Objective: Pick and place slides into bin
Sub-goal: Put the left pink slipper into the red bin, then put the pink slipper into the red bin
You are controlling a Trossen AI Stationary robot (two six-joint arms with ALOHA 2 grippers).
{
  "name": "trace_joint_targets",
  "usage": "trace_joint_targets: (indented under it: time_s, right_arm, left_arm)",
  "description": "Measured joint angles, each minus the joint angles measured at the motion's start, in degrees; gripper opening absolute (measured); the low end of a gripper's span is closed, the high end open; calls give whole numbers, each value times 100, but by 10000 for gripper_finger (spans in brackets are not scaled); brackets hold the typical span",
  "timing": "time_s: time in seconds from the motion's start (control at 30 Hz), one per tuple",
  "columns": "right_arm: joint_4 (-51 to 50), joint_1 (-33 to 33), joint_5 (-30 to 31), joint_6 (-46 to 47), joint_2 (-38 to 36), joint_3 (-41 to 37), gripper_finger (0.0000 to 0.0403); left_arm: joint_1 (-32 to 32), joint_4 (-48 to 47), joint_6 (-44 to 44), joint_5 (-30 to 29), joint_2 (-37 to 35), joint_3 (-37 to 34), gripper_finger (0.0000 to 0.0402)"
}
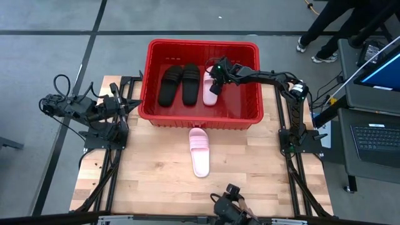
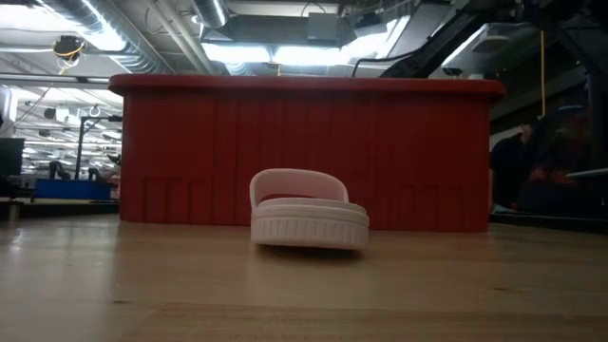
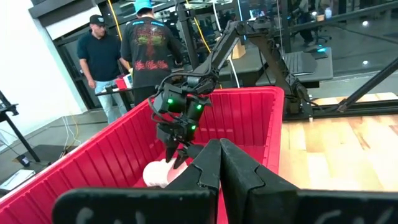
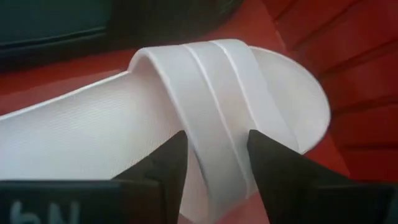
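Observation:
The red bin [image 1: 200, 119] stands at the table's far middle. Two black slides [image 1: 170, 84] [image 1: 190, 83] lie side by side on its floor. A pale pink slide [image 1: 210, 92] lies next to them, with my right gripper [image 1: 214, 84] part open around its strap from above. It also shows in the left wrist view [image 3: 158, 173]. The second pink slide [image 1: 199, 152] lies sole-down on the table just in front of the bin, and also shows in the low view [image 2: 309, 220]. My left gripper [image 3: 221, 165] is shut and empty at the table's left side. My right gripper has the pink slide's wide strap [image 4: 214, 143] between its two open fingers, one finger [image 4: 171, 158] at each edge of the strap, near where it meets the sole. The fingers point down from above. The slide lies level, low in the bin beside the black slides.
The bin's right part, beside the pink slide, is bare red floor [image 1: 240, 94]. People stand beyond the table's far right corner [image 1: 325, 31], next to a cart with a laptop [image 1: 375, 134]. Bare wood lies on either side of the slide on the table.

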Motion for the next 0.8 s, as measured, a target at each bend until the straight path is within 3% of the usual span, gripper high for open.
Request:
trace_joint_targets:
  time_s: [0.23, 0.57, 0.8]
  right_arm:
    - [-308, 49, -179, 32, -223, 42, 178]
    - [-1180, 87, -242, 223, -248, 838, 175]
    - [-2911, 225, -838, 284, -259, 1985, 154]
  left_arm:
    - [0, 9, 0, 0, 0, 0, 2]
    - [1, 7, 0, -2, -1, 1, 2]
    - [1, 3, 1, -2, -2, 2, 2]
